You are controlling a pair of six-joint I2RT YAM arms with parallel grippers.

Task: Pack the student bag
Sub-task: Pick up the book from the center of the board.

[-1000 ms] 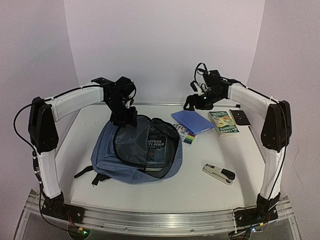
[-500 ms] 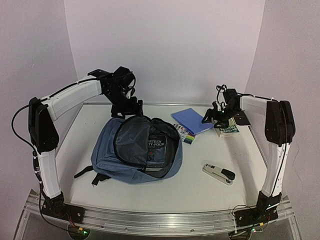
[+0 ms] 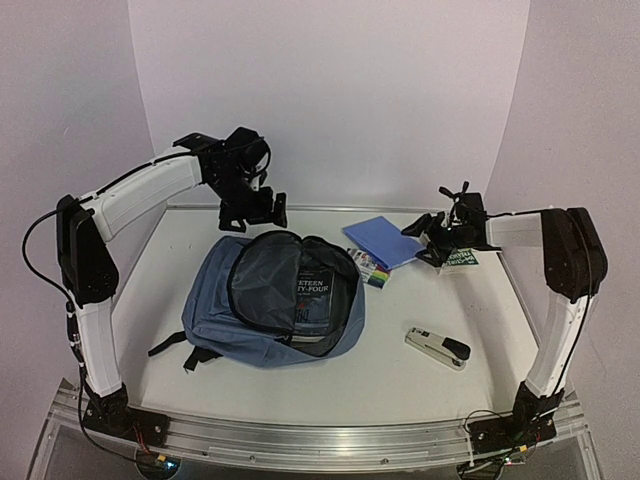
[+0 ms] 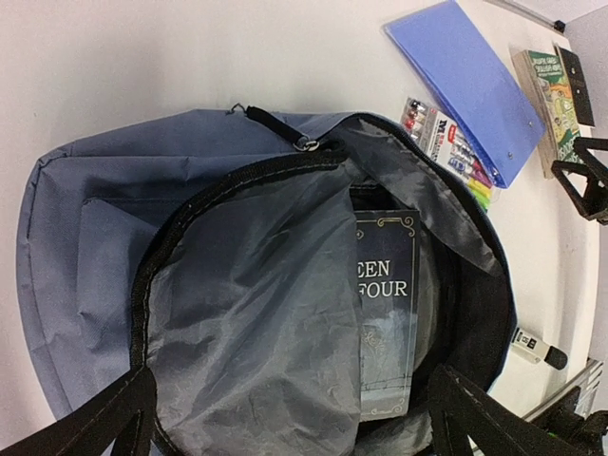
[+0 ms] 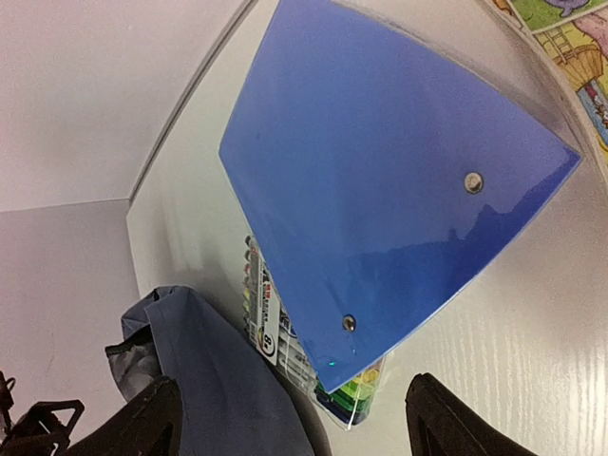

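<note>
A soft slate-blue fabric student bag (image 3: 250, 310) is lying flat near the middle of the white surface (image 3: 330, 385), its main zip gaping and its dark grey lining showing. A dark-covered book (image 4: 385, 313) is already sitting inside the bag. The left hand (image 3: 262, 213) is hovering over the bag's far edge, fingers spread wide, holding nothing. Right of the bag and outside it are lying a clear pack of coloured markers (image 3: 372, 268) just beside it, a flat blue plastic folder (image 3: 385, 240), a green paperback (image 3: 462, 258), a flat black item beside it and, nearer the arms, a grey-and-black stapler (image 3: 438, 346). The right hand (image 3: 426, 240), fingers apart and empty, is hanging by the folder's far-from-bag edge. Packing looks barely begun: one item in, five waiting.
</note>
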